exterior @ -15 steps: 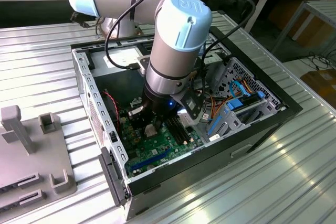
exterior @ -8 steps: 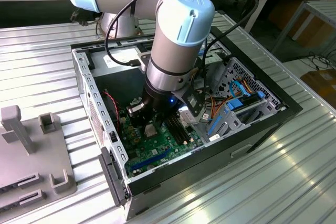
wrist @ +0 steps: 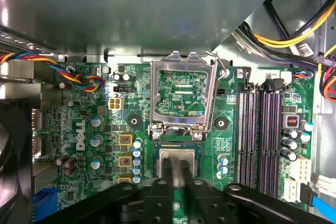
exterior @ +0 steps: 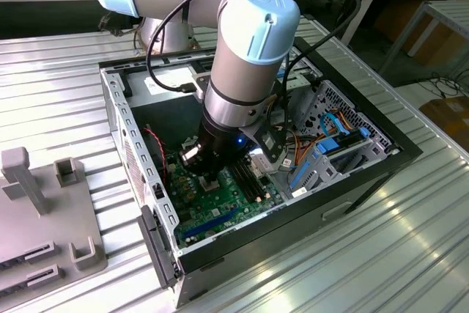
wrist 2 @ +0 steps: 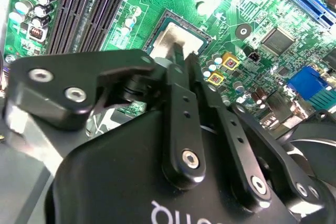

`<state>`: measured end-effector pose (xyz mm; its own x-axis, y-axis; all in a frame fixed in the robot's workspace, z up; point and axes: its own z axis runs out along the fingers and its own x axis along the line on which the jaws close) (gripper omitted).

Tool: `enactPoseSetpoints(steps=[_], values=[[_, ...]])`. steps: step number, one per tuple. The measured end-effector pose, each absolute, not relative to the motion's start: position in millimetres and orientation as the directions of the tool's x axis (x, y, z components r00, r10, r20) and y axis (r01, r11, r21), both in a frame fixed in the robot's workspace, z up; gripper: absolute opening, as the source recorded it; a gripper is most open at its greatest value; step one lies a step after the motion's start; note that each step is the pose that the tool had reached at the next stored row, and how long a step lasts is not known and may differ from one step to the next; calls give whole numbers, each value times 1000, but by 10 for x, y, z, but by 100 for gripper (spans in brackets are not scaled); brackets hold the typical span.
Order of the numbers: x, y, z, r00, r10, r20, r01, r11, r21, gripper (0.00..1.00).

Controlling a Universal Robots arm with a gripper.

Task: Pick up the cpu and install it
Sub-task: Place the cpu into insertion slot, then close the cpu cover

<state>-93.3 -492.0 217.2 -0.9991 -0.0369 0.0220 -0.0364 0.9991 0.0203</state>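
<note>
- You have the arm [exterior: 245, 56] reaching down into the open computer case [exterior: 117, 108], which stands on the ribbed metal table [exterior: 44, 93]
- In the exterior view your gripper [exterior: 210, 175] hangs low over the green motherboard [exterior: 220, 207], near the middle of the case
- The cpu [wrist: 178, 153] lies flat on the motherboard, silver top up, just beside the hinge edge of the silver hinged frame [wrist: 182, 95]; the frame is flipped open, with green board showing through its centre
- The long black memory slots [wrist: 260, 129] run along one side of the cpu, and a row of small capacitors [wrist: 137, 158] stands on the other side
- In both wrist views the fingers [wrist: 167, 174] are drawn close together with a thin slit between them, and nothing is clamped there
- Their tips [wrist 2: 178, 59] stand directly over the cpu's metal top [wrist 2: 165, 38], inside its edges; you cannot tell from these views whether they press on it or hover just above
- A grey fixture block [exterior: 44, 218] rests on the table at the exterior view's left, well apart from the case
</note>
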Motion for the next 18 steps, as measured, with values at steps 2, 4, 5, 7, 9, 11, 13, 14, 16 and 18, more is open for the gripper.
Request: enactPoseSetpoints(steps=[2,4,5,7,9,11,13,14,16,18], values=[[-933,-4920,2173,-999,-37,22,-36,999,20,11],[-933,-4920,2173,-999,-37,22,-36,999,20,11],[-933,-4920,2174,-999,-37,22,-36,999,20,11],[-933,-4920,2174,-999,-37,22,-36,999,20,11],[-933,-4920,2182,-999,-37,22,-36,999,20,11],[-933,-4920,2183,-999,-37,22,-36,999,20,11],[-933,-4920,2184,-999,-37,22,-36,999,20,11],[-933,-4920,2184,-999,-37,22,-36,999,20,11],[-933,-4920,2184,-999,-37,22,-36,999,20,11],[-933,-4920,2185,-999,-37,22,-36,999,20,11]])
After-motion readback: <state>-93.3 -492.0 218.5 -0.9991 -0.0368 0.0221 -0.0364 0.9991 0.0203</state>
